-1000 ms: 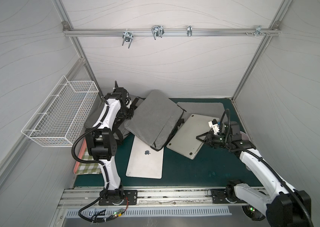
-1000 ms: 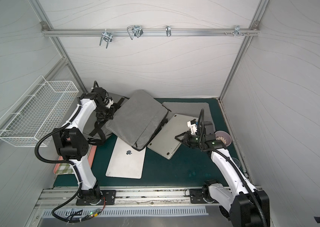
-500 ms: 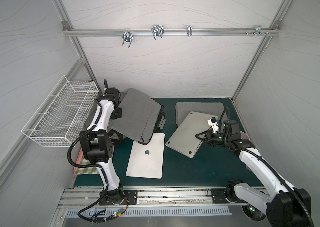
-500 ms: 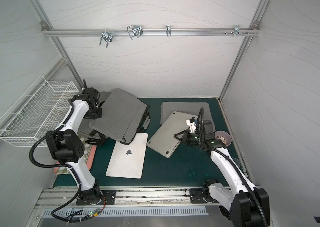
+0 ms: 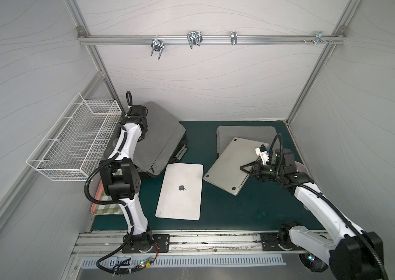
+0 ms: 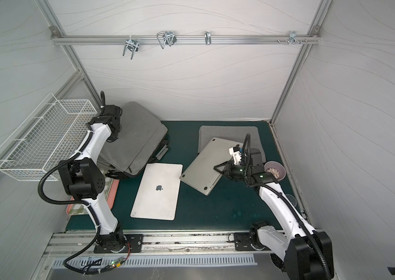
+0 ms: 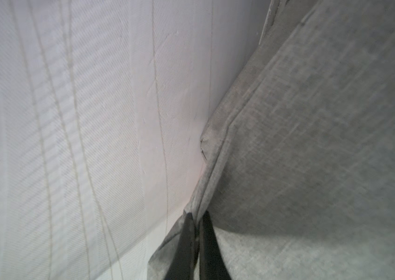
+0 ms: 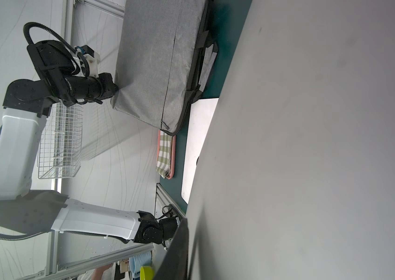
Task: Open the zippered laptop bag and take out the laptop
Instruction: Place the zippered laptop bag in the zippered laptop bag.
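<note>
My left gripper (image 7: 197, 217) pinches the bag (image 5: 160, 138) by an edge seam and holds it tilted up at the back left. My right gripper (image 5: 246, 168) pinches the grey laptop (image 5: 228, 167) by its edge. The laptop is out of the bag, partly over a pad (image 5: 245, 132). I judge only the letting go remains.

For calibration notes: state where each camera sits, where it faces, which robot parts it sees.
Top views: stereo pair high above the front rail, looking down at the green mat; left arm and right arm show.
Left wrist: on the left arm, facing laptop bag and white wall; left claw shows, pinching the bag's edge.
Right wrist: on the right arm, looking across the gripped gray laptop toward the left arm; one finger shows.
Shared: right wrist and top views show bag and left arm.
</note>
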Robot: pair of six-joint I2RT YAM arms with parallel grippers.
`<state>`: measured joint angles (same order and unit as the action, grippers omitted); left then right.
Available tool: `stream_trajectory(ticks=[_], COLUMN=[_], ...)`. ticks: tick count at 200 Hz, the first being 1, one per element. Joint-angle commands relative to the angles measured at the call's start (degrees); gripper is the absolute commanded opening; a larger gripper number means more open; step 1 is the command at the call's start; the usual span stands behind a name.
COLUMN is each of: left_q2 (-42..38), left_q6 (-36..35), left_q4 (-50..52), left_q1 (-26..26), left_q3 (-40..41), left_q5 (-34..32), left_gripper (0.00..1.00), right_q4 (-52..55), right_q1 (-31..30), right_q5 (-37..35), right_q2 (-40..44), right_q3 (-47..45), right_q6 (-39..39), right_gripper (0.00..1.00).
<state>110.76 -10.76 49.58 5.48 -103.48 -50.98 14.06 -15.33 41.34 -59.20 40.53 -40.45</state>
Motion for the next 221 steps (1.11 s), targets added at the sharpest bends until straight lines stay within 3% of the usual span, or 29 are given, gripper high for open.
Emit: stream_trajectory(ticks=[1,28,55,98,127,181,221], left_q2=[2.7,4.5,6.7,7.4,6.1,0.1,-1.1], left_q6=[-3.1,-5.2,-4.7,-0.7,2.9,8.7,14.9], left_q4=[-7.5,-11.8,-10.9,-3.3,4.0,11.5,13.0], left_q1=[0.2,0.2,0.2,0.1,-1.7,-10.7,-19.5], left_q3=[1.4,3.7,3.1,-1.2,-4.6,-2.6,1.2], left_q5=[-8.7,-9.2,-8.6,-3.8,2.8,17.6,23.0], left_gripper=[0.00,0.07,0.21,0.51,0.63,0.71,0.73], right_q4=[-8.8,-8.6,-8.8,-8.6,-8.5,-7.5,-6.7], right_q1=[-0.4,-0.3,-0.4,-0.4,-0.4,0.7,2.4], right_q5=[3.1,2.9,3.0,2.9,2.7,3.3,4.3], right_q2=[1.5,1.8,1.9,1.6,1.4,1.6,2.3], right_q3=[1.2,0.7,0.6,1.4,1.7,2.3,2.1], right_q6=[0.8,0.9,0.8,1.2,1.4,2.4,3.1], right_gripper=[0.00,0.00,0.00,0.00,0.00,0.00,0.00])
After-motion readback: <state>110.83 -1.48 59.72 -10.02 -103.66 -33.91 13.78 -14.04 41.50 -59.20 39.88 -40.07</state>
